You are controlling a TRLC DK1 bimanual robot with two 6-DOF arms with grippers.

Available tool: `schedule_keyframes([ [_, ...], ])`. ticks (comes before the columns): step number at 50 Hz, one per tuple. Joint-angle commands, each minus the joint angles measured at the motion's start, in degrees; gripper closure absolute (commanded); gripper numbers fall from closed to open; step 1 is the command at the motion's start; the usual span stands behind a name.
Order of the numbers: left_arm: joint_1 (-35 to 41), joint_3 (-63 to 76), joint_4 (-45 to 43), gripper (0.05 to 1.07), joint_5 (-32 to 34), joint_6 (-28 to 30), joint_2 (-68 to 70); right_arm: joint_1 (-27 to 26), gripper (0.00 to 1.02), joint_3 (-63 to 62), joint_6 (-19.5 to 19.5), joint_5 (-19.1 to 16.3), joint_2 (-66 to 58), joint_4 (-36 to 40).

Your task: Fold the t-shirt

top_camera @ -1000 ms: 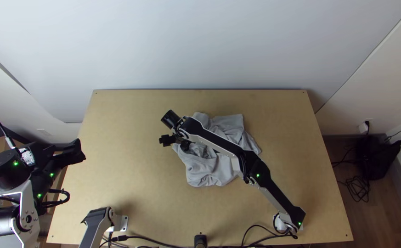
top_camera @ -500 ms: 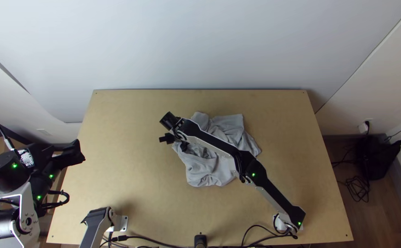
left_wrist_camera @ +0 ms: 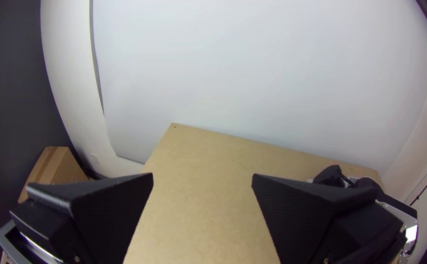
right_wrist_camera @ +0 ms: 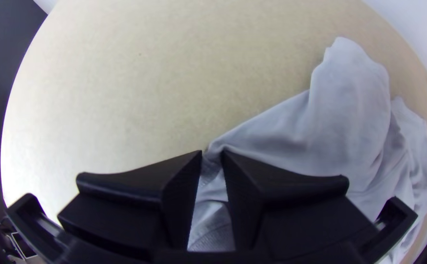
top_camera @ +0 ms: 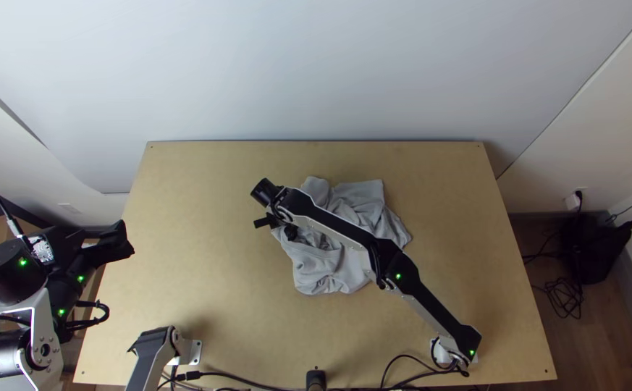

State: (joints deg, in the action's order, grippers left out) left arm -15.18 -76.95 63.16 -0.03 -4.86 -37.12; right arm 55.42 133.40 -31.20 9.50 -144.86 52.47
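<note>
The grey t-shirt lies bunched and wrinkled near the middle of the table, partly covered by the right arm. At its left edge is my right gripper. In the right wrist view, my right gripper is shut on a small pinched ridge at the edge of the t-shirt. Off the table's left edge hangs my left gripper, well apart from the cloth. The left wrist view has my left gripper open, its fingers wide apart with nothing between them.
The right arm crosses the table diagonally above the cloth. Cables run along the near edge beside a small black post. A white wall stands behind; a cardboard box is beyond the left side.
My right gripper has shifted slightly toward the near side, and its fingers have drawn closer together at the cloth's edge. The left arm is almost still, and the t-shirt looks unchanged.
</note>
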Motion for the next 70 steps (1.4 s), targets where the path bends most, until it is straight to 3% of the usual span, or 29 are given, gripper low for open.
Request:
schedule_keyframes([
  [1, -0.6, -0.3, 0.1, 0.1, -0.1, 1.0, 0.6, 0.7, 1.0, -1.5, 0.8, -0.3, -3.0, 4.5],
  [13, -0.6, -0.1, -0.1, 0.1, -0.1, 1.6, 0.6, 0.2, 1.0, -1.7, 0.4, -0.4, 2.6, 4.7],
  [27, -0.4, 1.5, -1.8, 0.1, 0.1, 1.7, 0.1, -4.0, 1.0, -3.1, -2.4, -0.4, 17.7, 4.5],
  [38, 0.9, 1.7, -4.4, 0.1, 0.5, 1.3, -1.2, -7.9, 1.0, -11.1, -2.2, -0.4, 31.6, 4.6],
  [55, 10.9, 6.6, -12.8, 0.1, 0.5, -2.1, -5.9, -16.0, 1.0, -30.0, -0.4, -0.6, 55.8, 3.9],
  [63, 14.6, 8.6, -17.0, 0.1, 0.5, -1.8, -9.2, -17.6, 1.0, -37.6, 0.2, -0.6, 67.3, 3.9],
  [70, 22.8, 10.2, -20.6, 0.1, 0.5, -1.7, -11.4, -18.3, 1.0, -43.7, 0.4, -1.0, 77.2, 4.7],
])
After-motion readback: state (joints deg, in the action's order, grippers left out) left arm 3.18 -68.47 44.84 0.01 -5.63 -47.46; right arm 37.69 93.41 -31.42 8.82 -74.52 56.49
